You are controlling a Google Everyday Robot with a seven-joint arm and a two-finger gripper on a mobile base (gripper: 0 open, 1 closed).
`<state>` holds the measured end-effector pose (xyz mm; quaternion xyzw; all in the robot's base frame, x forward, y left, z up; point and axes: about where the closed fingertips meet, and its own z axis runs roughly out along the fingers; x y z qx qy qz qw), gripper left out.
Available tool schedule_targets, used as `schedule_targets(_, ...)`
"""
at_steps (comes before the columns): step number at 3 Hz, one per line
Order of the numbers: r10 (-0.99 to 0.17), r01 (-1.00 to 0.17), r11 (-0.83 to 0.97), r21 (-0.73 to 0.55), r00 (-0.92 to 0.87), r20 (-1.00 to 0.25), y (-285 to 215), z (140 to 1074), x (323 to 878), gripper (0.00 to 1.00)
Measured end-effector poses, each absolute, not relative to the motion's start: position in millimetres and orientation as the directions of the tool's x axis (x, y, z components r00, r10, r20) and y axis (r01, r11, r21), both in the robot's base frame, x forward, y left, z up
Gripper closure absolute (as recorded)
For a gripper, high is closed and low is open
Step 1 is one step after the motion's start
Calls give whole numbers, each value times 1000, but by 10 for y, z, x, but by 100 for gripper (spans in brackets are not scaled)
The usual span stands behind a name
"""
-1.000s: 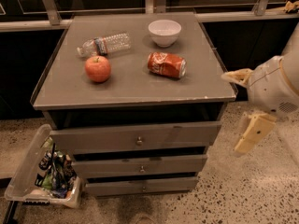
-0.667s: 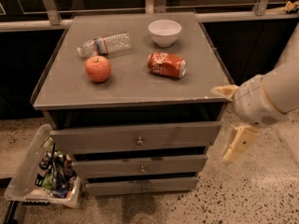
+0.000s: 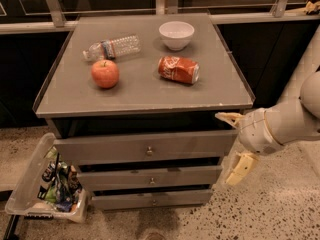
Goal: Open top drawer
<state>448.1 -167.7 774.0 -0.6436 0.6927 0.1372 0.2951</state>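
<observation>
The top drawer point(image 3: 115, 150) is the widest grey front of three in the grey cabinet, with a small brass knob point(image 3: 149, 150) at its centre. A dark gap shows between it and the cabinet top. My gripper point(image 3: 233, 143) is at the drawer's right end, level with the front. It is open, with one cream finger point(image 3: 227, 117) above and one finger point(image 3: 239, 168) below. It holds nothing and is well to the right of the knob.
On the cabinet top point(image 3: 135, 91) lie a red apple point(image 3: 105, 73), a plastic bottle point(image 3: 112, 47), a white bowl point(image 3: 176, 34) and a tipped red can point(image 3: 178, 70). A clear bin point(image 3: 30, 184) of packets leans at the left on the floor. Two narrower drawers point(image 3: 150, 179) sit below.
My gripper and arm have moved down, from beside the cabinet to the right end of the top drawer front. The drawers and the objects on top have not moved.
</observation>
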Motion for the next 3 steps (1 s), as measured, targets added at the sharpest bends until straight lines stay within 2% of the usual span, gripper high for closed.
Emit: schedule_targets(3, -790, -959, 191, -210, -24, -612, -1654, 7389, 4687, 0)
